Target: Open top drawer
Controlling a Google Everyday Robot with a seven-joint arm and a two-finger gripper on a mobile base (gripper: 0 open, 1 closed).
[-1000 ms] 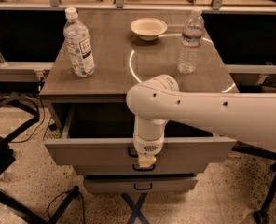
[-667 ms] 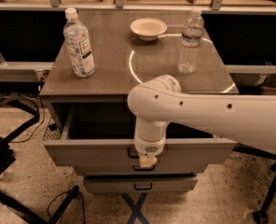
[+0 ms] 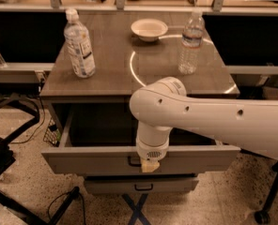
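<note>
A brown table top (image 3: pixel 111 74) in a dim workroom is set with a labelled bottle (image 3: pixel 79 46) at left, a white bowl (image 3: pixel 149 29) at far centre and a clear bottle (image 3: pixel 191 43) at right. Beneath it, the top drawer (image 3: pixel 82 159) is drawn out nearward, seemingly slightly further than a second ago. The white arm (image 3: pixel 214 123) is bent down from the right, and the gripper (image 3: pixel 150 165) is set at the drawer's handle (image 3: pixel 133 161). Whether it is clamped cannot be told.
</note>
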